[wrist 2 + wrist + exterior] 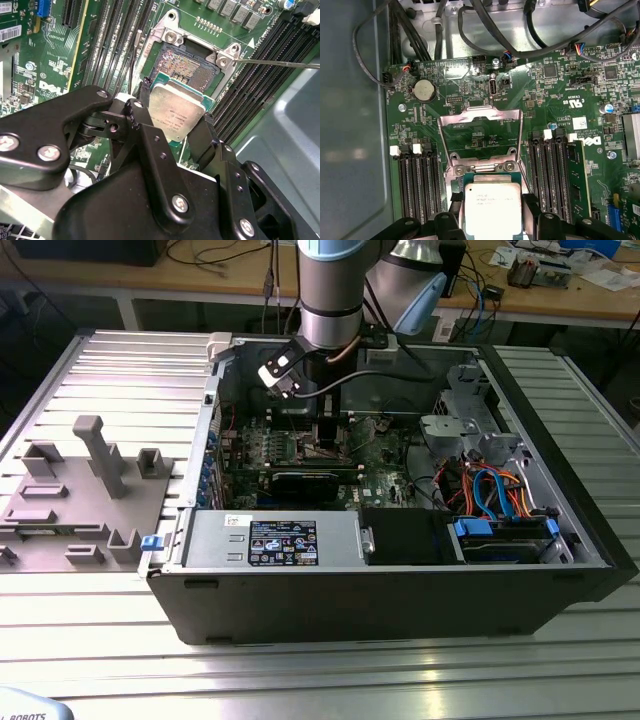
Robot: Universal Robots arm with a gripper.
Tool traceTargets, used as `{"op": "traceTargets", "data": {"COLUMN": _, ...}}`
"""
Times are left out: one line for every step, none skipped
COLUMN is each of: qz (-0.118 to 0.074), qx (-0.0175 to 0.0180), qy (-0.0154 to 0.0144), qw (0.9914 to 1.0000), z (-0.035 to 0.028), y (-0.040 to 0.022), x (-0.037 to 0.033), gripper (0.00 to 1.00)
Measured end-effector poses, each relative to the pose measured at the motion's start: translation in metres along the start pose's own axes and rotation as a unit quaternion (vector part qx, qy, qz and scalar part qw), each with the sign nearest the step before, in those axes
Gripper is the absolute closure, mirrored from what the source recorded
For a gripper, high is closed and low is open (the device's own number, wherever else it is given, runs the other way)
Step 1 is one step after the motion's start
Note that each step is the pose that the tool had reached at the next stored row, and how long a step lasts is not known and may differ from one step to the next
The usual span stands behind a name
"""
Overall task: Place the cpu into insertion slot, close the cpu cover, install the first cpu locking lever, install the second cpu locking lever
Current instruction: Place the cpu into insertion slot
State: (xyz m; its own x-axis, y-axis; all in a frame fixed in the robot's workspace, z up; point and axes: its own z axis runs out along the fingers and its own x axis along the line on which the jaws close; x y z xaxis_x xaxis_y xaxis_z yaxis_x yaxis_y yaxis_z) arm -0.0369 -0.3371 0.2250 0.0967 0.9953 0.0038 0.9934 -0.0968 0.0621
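My gripper (175, 120) is shut on the cpu (177, 111), a flat square chip with a silver-grey top, pinched by two opposite edges between black fingers (202, 139). The chip hangs tilted just over the near edge of the insertion slot (187, 67), whose dark pin field and silvery rim lie uncovered. In the first wrist view the cpu (492, 202) sits between the fingertips of my gripper (492, 214), and the cpu cover (470, 114) stands swung open beyond it. A thin wire locking lever (280, 63) juts out beside the socket. The arm's gripper (325, 435) reaches down into the case.
Black memory slots (417, 180) flank the socket on both sides, one with a module (575, 175). Cables (470, 30) run along the case wall, near a coin battery (424, 91). The open computer case (380, 590) lies on a ribbed metal table, with a grey fixture (90, 490) at the exterior view's left.
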Motion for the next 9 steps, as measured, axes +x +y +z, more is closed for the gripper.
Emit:
{"op": "traceTargets", "data": {"qz": 0.000, "qx": 0.0000, "qy": 0.0000, "qw": 1.00000, "z": 0.0002, "y": 0.0000, "x": 0.0000, "gripper": 0.45}}
{"op": "traceTargets", "data": {"qz": 0.000, "qx": 0.0000, "qy": 0.0000, "qw": 1.00000, "z": 0.0004, "y": 0.0000, "x": 0.0000, "gripper": 0.45}}
{"op": "traceTargets", "data": {"qz": 0.000, "qx": 0.0000, "qy": 0.0000, "qw": 1.00000, "z": 0.0008, "y": 0.0000, "x": 0.0000, "gripper": 0.45}}
{"op": "traceTargets", "data": {"qz": 0.000, "qx": 0.0000, "qy": 0.0000, "qw": 1.00000, "z": 0.0011, "y": -0.0001, "x": 0.0000, "gripper": 0.45}}
{"op": "traceTargets", "data": {"qz": 0.000, "qx": 0.0000, "qy": 0.0000, "qw": 1.00000, "z": 0.0012, "y": -0.0001, "x": 0.0000, "gripper": 0.45}}
{"op": "traceTargets", "data": {"qz": 0.000, "qx": 0.0000, "qy": 0.0000, "qw": 1.00000, "z": 0.0017, "y": -0.0001, "x": 0.0000, "gripper": 0.45}}
{"op": "traceTargets", "data": {"qz": 0.000, "qx": 0.0000, "qy": 0.0000, "qw": 1.00000, "z": 0.0018, "y": -0.0001, "x": 0.0000, "gripper": 0.45}}
{"op": "traceTargets", "data": {"qz": 0.000, "qx": 0.0000, "qy": 0.0000, "qw": 1.00000, "z": 0.0020, "y": -0.0001, "x": 0.0000, "gripper": 0.45}}
{"op": "traceTargets", "data": {"qz": 0.000, "qx": 0.0000, "qy": 0.0000, "qw": 1.00000, "z": 0.0023, "y": -0.0001, "x": 0.0000, "gripper": 0.45}}
